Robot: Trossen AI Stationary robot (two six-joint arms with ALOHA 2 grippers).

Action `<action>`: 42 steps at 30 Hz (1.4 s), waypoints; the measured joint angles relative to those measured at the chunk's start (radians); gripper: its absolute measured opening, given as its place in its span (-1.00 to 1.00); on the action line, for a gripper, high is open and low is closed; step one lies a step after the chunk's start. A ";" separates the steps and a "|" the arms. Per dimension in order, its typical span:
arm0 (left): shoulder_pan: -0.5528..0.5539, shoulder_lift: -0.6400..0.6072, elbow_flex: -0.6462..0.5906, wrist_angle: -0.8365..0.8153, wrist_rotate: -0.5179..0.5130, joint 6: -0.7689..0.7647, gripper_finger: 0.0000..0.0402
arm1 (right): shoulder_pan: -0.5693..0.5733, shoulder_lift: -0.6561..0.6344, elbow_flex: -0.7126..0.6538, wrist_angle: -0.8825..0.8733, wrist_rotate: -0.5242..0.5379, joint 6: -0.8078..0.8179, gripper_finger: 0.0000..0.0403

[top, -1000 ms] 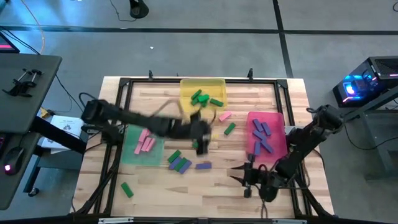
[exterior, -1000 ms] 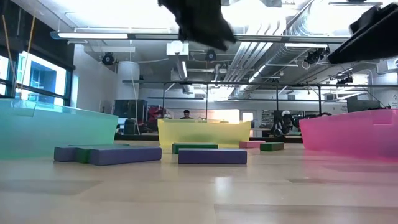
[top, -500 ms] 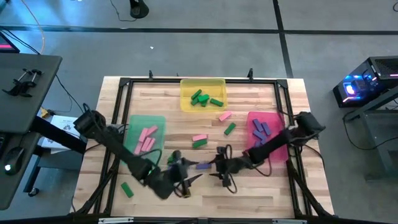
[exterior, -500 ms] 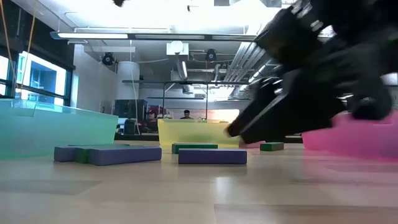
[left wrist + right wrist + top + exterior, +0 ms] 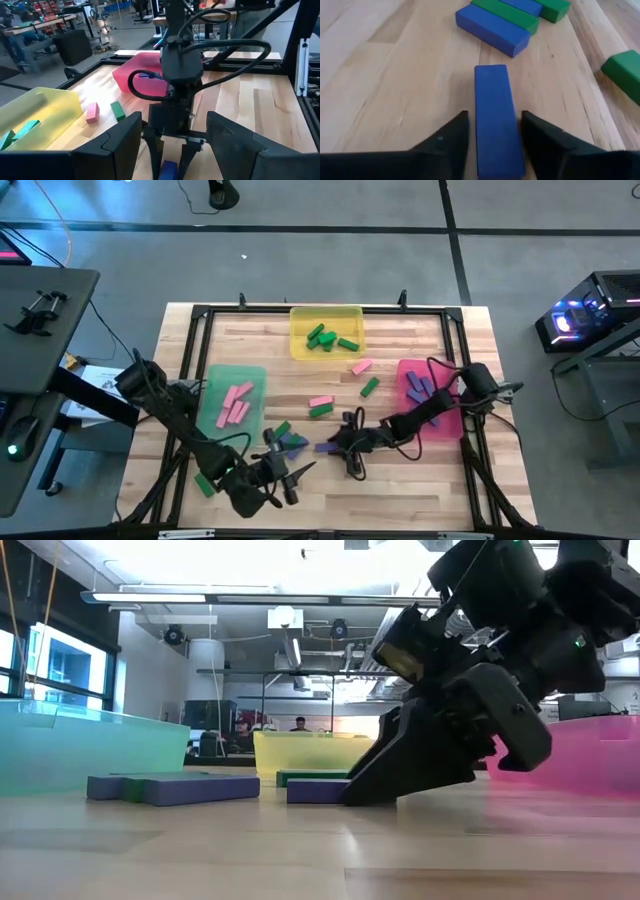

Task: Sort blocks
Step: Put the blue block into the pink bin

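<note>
While the high view lays out the whole table (image 5: 460,330), it leaves the contact at the right gripper (image 5: 345,450) unclear: dark arm parts cover one end of the blue-purple block (image 5: 325,447) there. The right wrist view settles it: that blue-purple block (image 5: 496,120) lies flat on the wood between the two dark fingers (image 5: 445,137), with a thin strip of wood showing on either side, so the jaws straddle it without pinching it. The low view adds that the right gripper (image 5: 385,785) is down at table level, its tip against the end of the block (image 5: 315,791).

Left gripper (image 5: 292,478) sits near the front edge, just beside the right one. The left wrist view shows its fingers (image 5: 120,142) spread wide with nothing between them, facing the right arm.

Sorted so far, high view: green blocks (image 5: 325,338) in the yellow tray (image 5: 296,315), pink blocks (image 5: 234,404) in the green tray (image 5: 210,430), blue-purple blocks (image 5: 418,390) in the pink tray (image 5: 448,370).

Loose on the table: a pink block (image 5: 362,366) and green block (image 5: 369,387) near the yellow tray, a pink and green pair (image 5: 320,406) at centre, a mixed cluster (image 5: 286,438) beside the green tray, and one green block (image 5: 204,484) at the front left.

The low and left wrist views show the room behind.
</note>
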 joint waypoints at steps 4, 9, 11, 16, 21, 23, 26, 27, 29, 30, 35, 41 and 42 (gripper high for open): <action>0.008 0.000 0.000 0.000 0.000 0.000 0.05 | 0.019 0.000 -0.020 -0.005 0.020 0.050 -0.55; 0.008 0.000 0.000 -0.004 0.000 0.000 0.05 | 0.079 -0.053 -0.027 -0.074 0.096 0.107 -0.64; 0.008 0.000 0.000 -0.005 0.000 0.000 0.05 | 0.124 -0.123 -0.035 -0.173 0.159 0.110 -0.64; 0.008 0.000 0.000 -0.007 0.001 -0.001 0.05 | 0.219 -0.409 -0.033 -0.576 0.392 0.215 -0.64; 0.008 0.000 0.000 -0.014 0.001 -0.006 0.05 | 0.298 -0.705 -0.033 -1.136 0.558 0.589 -0.64; 0.008 0.000 0.000 -0.023 0.001 -0.019 0.05 | 0.306 -0.803 -0.032 -1.355 0.569 0.809 -0.64; 0.008 0.000 0.000 -0.042 0.001 -0.035 0.05 | 0.305 -0.905 -0.032 -1.639 0.534 1.123 -0.64; 0.008 0.000 0.000 -0.046 0.001 -0.039 0.05 | 0.301 -0.927 -0.032 -1.725 0.511 1.207 -0.64; 0.009 0.000 0.000 -0.052 0.001 -0.046 0.05 | 0.284 -0.945 -0.032 -1.858 0.447 1.337 -0.64; 0.010 0.000 0.000 -0.051 0.001 -0.046 0.05 | 0.273 -0.946 -0.032 -1.915 0.404 1.387 -0.64; 0.010 0.000 0.000 -0.051 0.001 -0.046 0.05 | 0.204 -0.928 -0.050 -2.007 0.278 1.449 -0.64; 0.010 0.000 0.000 -0.052 0.001 -0.050 0.05 | 0.125 -0.866 -0.054 -1.988 0.206 1.342 -0.64; 0.010 0.000 0.000 -0.051 0.001 -0.051 0.05 | 0.114 -0.851 -0.054 -1.987 0.198 1.331 -0.64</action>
